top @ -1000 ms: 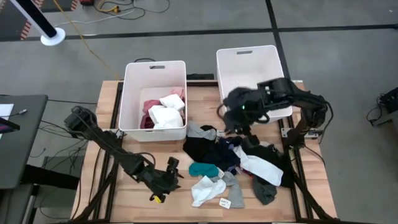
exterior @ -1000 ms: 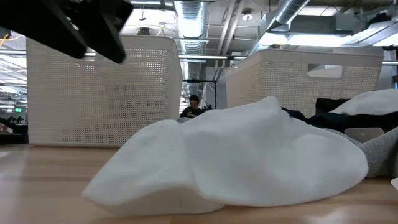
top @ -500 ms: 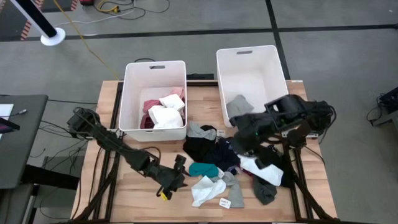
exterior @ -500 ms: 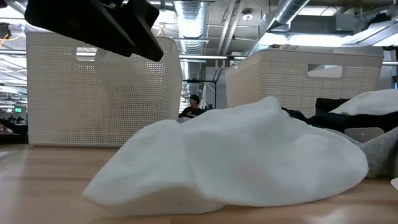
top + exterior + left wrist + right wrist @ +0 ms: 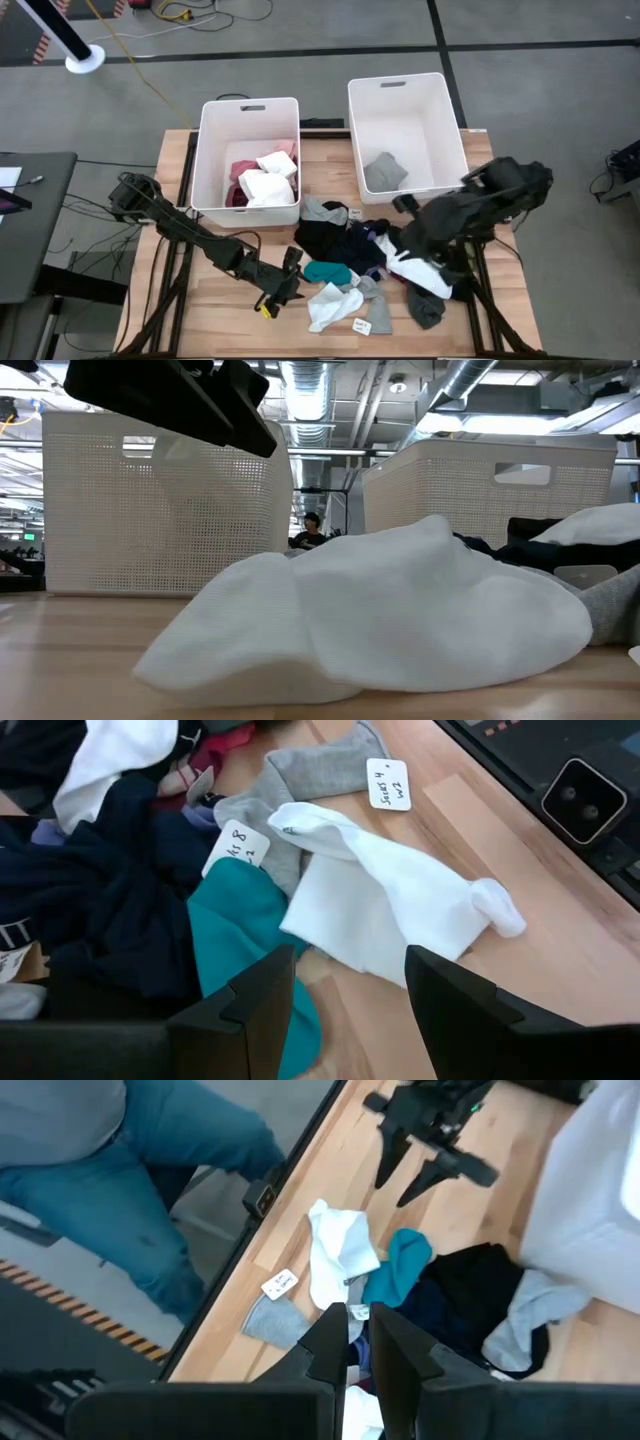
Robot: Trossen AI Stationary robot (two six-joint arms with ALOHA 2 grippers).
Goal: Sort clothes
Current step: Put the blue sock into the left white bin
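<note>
The clothes lie in a heap [image 5: 365,255] at mid-table: black, navy, white and grey pieces, a teal one [image 5: 328,271] and a white sock [image 5: 328,303] at its near left. My left gripper [image 5: 290,277] hovers open just left of the teal piece [image 5: 240,935] and the white sock [image 5: 390,900], its fingers [image 5: 262,995] clear of both. My right gripper [image 5: 415,235] hangs high over the heap's right part, tilted down, its fingers [image 5: 335,1330] a narrow gap apart with nothing between. A grey garment [image 5: 385,172] lies in the right bin [image 5: 455,120].
The left bin [image 5: 210,150] holds pink and white pieces. Paper tags [image 5: 388,783] lie by a grey sock [image 5: 378,315] near the front edge. A person in jeans [image 5: 120,1170] sits off the table's near side. Bare wood [image 5: 220,320] lies at the near left.
My right gripper has swung from above the right bin toward the table's near edge and now hangs over the heap; the grey garment it had covered shows lying in that bin. My left gripper has slid a little rightward toward the white sock, staying open.
</note>
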